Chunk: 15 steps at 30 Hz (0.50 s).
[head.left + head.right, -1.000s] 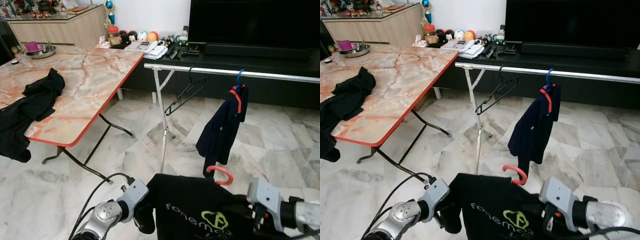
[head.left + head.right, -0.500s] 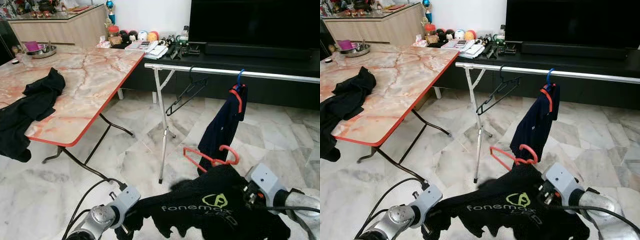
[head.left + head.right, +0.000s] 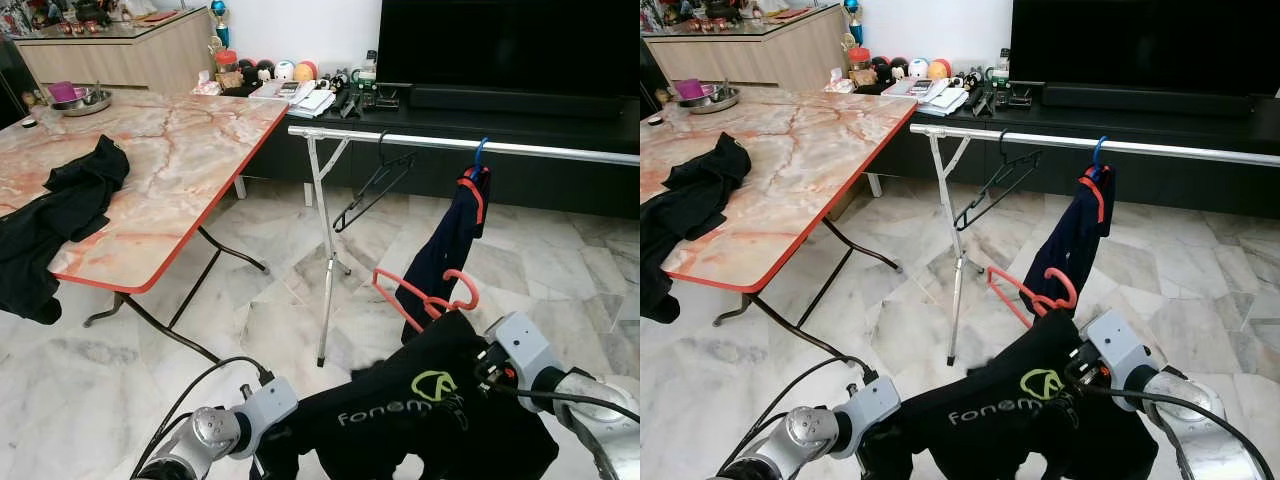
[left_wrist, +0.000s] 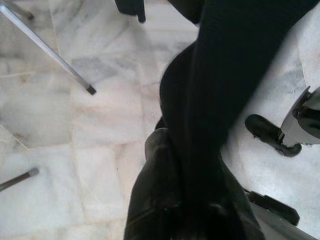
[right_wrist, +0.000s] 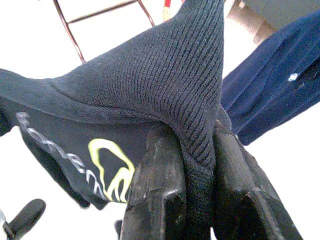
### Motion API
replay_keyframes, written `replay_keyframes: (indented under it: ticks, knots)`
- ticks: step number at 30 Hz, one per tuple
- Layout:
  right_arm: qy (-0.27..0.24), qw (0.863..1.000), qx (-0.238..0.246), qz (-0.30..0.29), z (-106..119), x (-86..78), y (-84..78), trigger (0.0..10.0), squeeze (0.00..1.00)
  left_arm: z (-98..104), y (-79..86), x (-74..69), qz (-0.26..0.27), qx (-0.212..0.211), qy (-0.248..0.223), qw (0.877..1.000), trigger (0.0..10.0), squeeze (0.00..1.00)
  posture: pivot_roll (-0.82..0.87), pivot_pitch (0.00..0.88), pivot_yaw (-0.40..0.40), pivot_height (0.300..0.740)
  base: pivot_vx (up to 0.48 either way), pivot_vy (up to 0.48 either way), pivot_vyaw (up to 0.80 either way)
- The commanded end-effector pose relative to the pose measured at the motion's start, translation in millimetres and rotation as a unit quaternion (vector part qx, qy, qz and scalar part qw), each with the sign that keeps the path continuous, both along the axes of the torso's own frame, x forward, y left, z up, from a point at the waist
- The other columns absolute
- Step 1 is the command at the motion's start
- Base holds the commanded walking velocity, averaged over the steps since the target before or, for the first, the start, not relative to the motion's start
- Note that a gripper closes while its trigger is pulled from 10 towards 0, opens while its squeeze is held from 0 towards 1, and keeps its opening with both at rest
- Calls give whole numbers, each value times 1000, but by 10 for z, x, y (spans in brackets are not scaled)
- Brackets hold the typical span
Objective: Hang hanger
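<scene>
Nearest the robot, the black knit shirt with yellow-green lettering [image 3: 420, 415] hangs spread between both arms. The right pincer [image 5: 192, 165] is closed hard on a fold of its ribbed cloth, just below the red plastic hanger [image 3: 425, 298] whose hook stands up out of the shirt's neck. The left pincer [image 4: 187, 200] is buried in dark cloth at the shirt's other side; whether it is closed cannot be told. The hanger sits in front of and below the silver metal clothes rail [image 3: 470, 145], not yet on it. In my judgement, hanging it well calls for lifting the hook above the rail, keeping it upright, and setting it down between the empty black wire hanger [image 3: 375, 185] and the navy garment on a blue-hooked hanger [image 3: 452, 245]. Beyond lie the pale marble floor [image 3: 270, 290], the orange-veined marble tabletop with red edge [image 3: 180, 160] left of the rail carrying a crumpled black garment [image 3: 60, 215], and a dark television unit [image 3: 500, 40] behind.
</scene>
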State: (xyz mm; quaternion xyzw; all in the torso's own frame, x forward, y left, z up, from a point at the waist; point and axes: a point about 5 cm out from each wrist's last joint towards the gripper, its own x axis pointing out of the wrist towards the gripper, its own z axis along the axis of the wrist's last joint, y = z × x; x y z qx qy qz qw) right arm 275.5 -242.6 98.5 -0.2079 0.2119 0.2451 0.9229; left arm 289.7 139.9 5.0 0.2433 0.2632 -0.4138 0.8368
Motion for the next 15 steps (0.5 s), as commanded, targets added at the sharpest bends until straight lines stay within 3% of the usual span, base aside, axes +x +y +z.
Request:
replay_keyframes:
  ticks: [1, 10, 15]
  knots:
    - [4, 1000, -15, 14, -17, -4, -26, 10000, 0, 70, 56, 36, -13, -8, 0, 1000, 10000, 1000, -27, 56, 42, 740, 0, 0, 0]
    - [33, 997, -33, 54, -195, -18, -7, 10000, 0, 213, 171, 48, -63, -28, 25, 997, 10000, 1000, -16, 55, 35, 740, 0, 0, 0]
    - [47, 992, -14, 120, -244, -76, 115, 10000, 0, 382, 126, 129, -57, -85, 9, 995, 10000, 1000, -13, 57, 29, 740, 0, 0, 0]
